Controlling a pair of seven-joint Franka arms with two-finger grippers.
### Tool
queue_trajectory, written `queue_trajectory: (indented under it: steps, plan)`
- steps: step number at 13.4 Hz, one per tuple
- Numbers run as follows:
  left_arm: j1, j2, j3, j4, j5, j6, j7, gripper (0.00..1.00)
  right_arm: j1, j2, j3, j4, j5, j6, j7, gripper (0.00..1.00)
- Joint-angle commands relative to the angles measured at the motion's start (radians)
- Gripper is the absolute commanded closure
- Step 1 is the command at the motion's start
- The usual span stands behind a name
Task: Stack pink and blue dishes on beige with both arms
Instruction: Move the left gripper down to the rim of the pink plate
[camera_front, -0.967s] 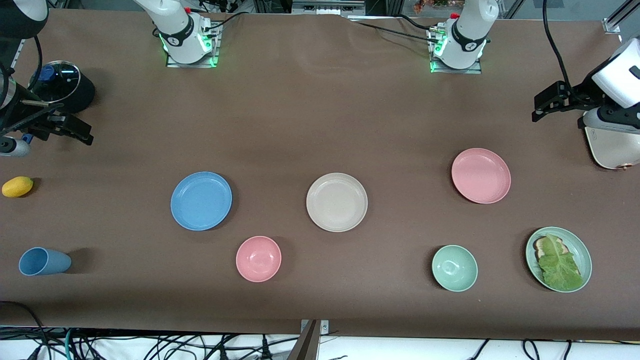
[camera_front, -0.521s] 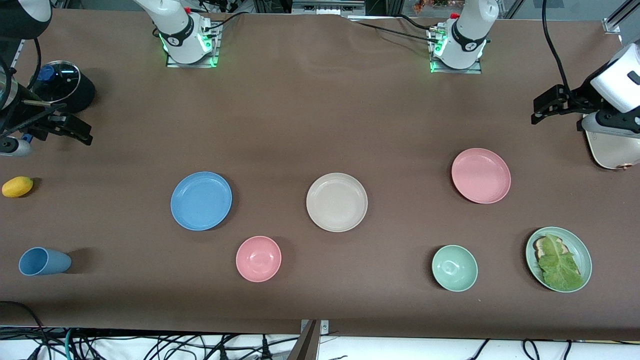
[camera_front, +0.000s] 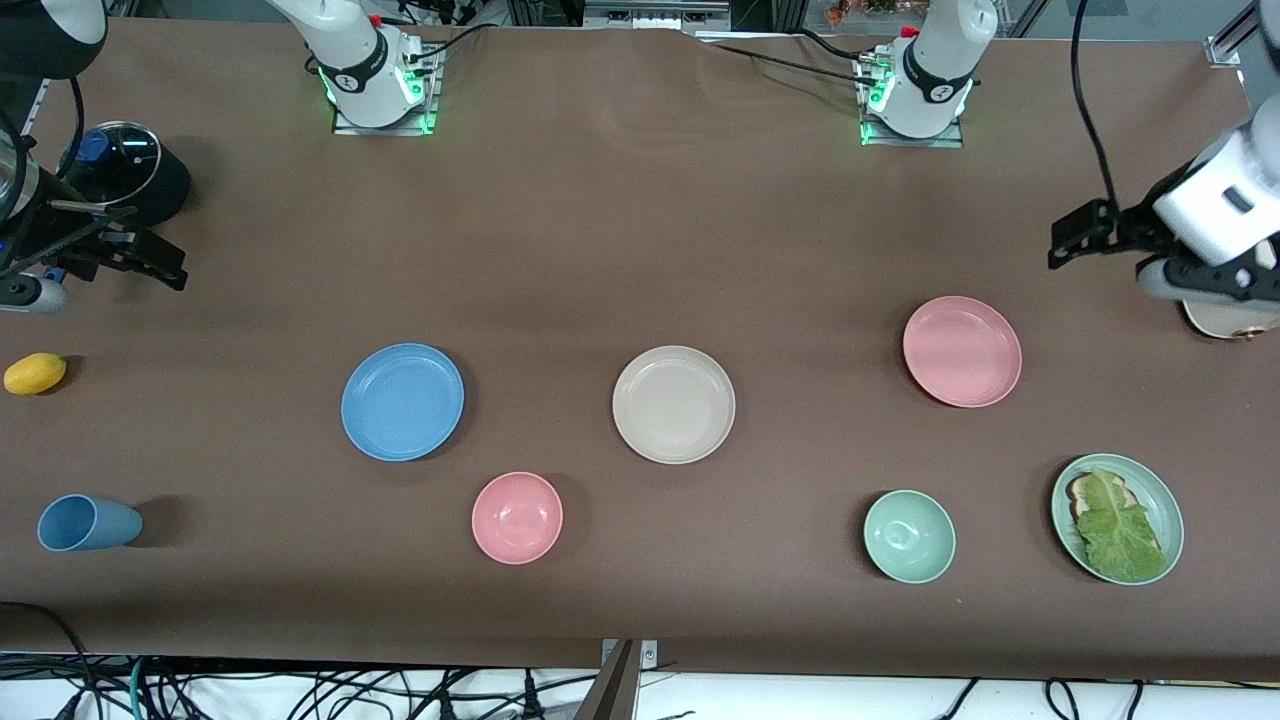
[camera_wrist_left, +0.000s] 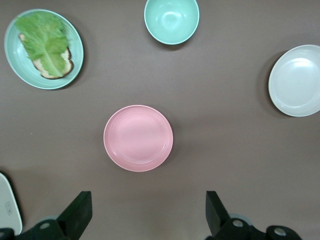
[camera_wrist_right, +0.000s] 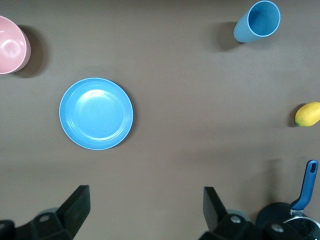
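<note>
Nothing of my stacking job is done yet, as far as I can judge: all three plates lie apart on the brown table (camera_front: 640, 230), and both my pincers are empty. Starting at the table's front edge, the blue cup (camera_front: 88, 523) lies on its side near the corner at my right arm's end, then come the pink bowl (camera_front: 517, 517), the pale green bowl (camera_front: 909, 536) and, toward my left arm's end, the pale green plate (camera_front: 1160, 500) carrying lettuce on a slice of bread. Farther from the front camera sit the task's things in a loose row: the blue plate (camera_front: 402, 401) toward my right arm's end, the beige plate (camera_front: 673, 404) about mid-table, and the pink plate (camera_front: 962, 351) toward my left arm's end, none touching another. A yellow lemon (camera_front: 35, 373) lies by the edge at my right arm's end, with a black pot (camera_front: 128, 183) farther on. My left gripper (camera_wrist_left: 145, 217) hangs spread wide over bare table near the pink plate, by the edge at that end; my right gripper (camera_wrist_right: 145, 215) hangs spread wide over bare table, near the pot. Both lifts and both placements onto the beige plate remain. I can read no brand, label or writing anywhere.
</note>
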Motion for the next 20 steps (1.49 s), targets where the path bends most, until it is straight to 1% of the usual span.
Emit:
queue_trajectory:
  steps: [1, 6, 7, 8, 10, 12, 16, 18, 20]
  plan:
    - [-0.006, 0.117, 0.001, 0.039, -0.004, 0.017, -0.002, 0.00, -0.003, 0.006, 0.004, 0.020, -0.014, -0.005, 0.008, 0.00]
    - [0.013, 0.289, 0.002, 0.039, -0.016, 0.093, 0.000, 0.00, 0.000, 0.017, 0.004, 0.020, -0.014, 0.004, 0.008, 0.00]
    - [0.020, 0.315, 0.002, 0.037, -0.020, 0.139, 0.000, 0.00, 0.000, 0.021, 0.006, 0.020, -0.014, 0.004, 0.008, 0.00]
    - [0.043, 0.331, 0.002, 0.021, -0.046, 0.202, 0.000, 0.00, 0.002, 0.020, 0.006, 0.021, -0.012, 0.004, 0.008, 0.00]
    - [0.117, 0.374, 0.002, 0.019, -0.105, 0.222, 0.011, 0.00, 0.003, 0.018, 0.008, 0.021, -0.012, 0.004, 0.006, 0.00]
    - [0.163, 0.417, 0.002, 0.016, -0.112, 0.253, 0.114, 0.00, 0.003, 0.018, 0.009, 0.020, -0.014, 0.004, 0.006, 0.00]
    - [0.240, 0.411, 0.004, -0.088, -0.141, 0.358, 0.243, 0.00, 0.003, 0.018, 0.009, 0.021, -0.014, 0.004, 0.006, 0.00]
    - [0.289, 0.412, 0.005, -0.159, -0.204, 0.427, 0.311, 0.00, 0.005, 0.018, 0.011, 0.021, -0.012, 0.004, 0.006, 0.00]
    - [0.319, 0.411, 0.007, -0.209, -0.235, 0.471, 0.371, 0.00, 0.005, 0.018, 0.009, 0.021, -0.014, 0.004, 0.005, 0.00]
